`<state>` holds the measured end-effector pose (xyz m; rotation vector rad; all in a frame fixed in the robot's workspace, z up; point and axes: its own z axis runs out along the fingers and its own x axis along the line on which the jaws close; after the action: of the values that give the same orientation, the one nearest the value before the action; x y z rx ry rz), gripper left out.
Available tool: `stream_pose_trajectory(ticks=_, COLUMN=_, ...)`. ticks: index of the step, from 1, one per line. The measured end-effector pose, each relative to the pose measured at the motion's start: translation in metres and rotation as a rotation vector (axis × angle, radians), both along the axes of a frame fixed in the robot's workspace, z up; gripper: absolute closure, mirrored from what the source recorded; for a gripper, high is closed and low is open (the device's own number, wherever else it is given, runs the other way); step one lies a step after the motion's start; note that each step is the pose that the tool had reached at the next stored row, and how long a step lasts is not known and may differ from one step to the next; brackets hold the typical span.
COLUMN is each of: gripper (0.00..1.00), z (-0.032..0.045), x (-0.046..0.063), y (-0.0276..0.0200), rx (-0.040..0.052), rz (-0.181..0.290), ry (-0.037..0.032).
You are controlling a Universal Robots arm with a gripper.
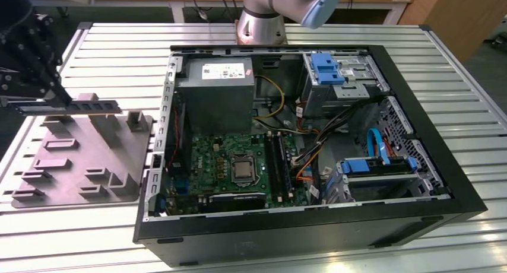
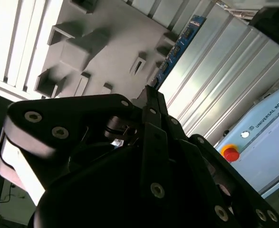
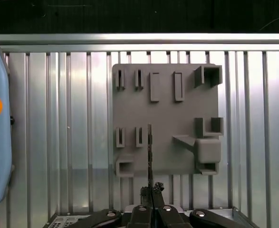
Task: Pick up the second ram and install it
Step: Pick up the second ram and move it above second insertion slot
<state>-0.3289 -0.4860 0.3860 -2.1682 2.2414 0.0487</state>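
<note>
The gripper [image 1: 62, 101] has its jaws closed on the second ram [image 1: 89, 105], holding it level over the grey fixture plate [image 1: 47, 166] at the exterior view's left, so the pick looks done and the install does not. The slot rails [image 1: 277, 160] lie close together inside the open computer case [image 1: 443, 184], whose near wall and loose cables [image 1: 317, 145] crowd them.

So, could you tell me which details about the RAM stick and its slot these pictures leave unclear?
- The faces of the second ram: the first wrist view sees it edge-on, so chips and label are hidden.
- Its held end: covered by the gripper in the second wrist view.
- The memory slots: too small in the exterior view to tell which are filled.
</note>
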Motion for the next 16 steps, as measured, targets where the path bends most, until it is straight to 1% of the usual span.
stream_pose_trajectory(ticks=10, gripper=0.89, z=0.0000, x=0.042, y=-0.0002, rx=0.0000, rz=0.000, ry=0.0017)
stream_pose_trajectory(ticks=16, gripper=0.89, z=0.0000, x=0.065, y=-0.0003, rx=0.0000, rz=0.000, ry=0.0018)
